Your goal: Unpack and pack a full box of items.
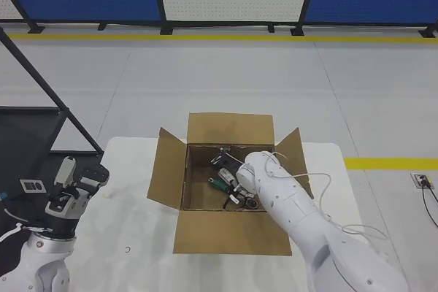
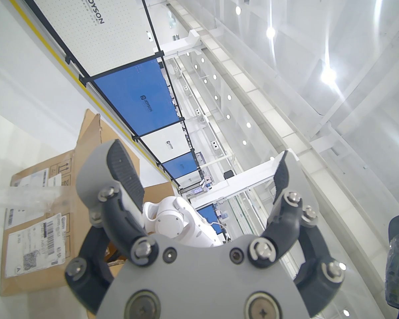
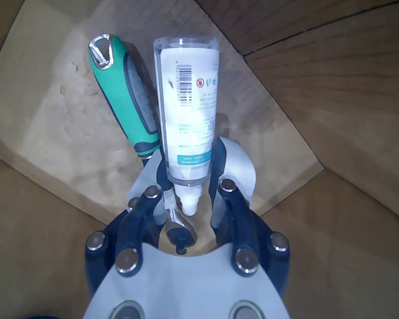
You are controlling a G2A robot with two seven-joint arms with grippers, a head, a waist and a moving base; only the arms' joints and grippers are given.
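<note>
Box [image 1: 230, 233] sits mid-frame on the counter [image 1: 131, 219], and inside it the bottle [image 3: 189, 107] and ratchet [image 3: 126, 94] lie right beside each other.

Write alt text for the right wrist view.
The right gripper is closed on the nozzle end of a clear bottle with a white label, lying on the floor of the cardboard box. A green-handled ratchet wrench lies right beside the bottle.

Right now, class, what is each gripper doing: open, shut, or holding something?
Left gripper: open, holding nothing.
Right gripper: closed on the bottle, down inside the box.
</note>
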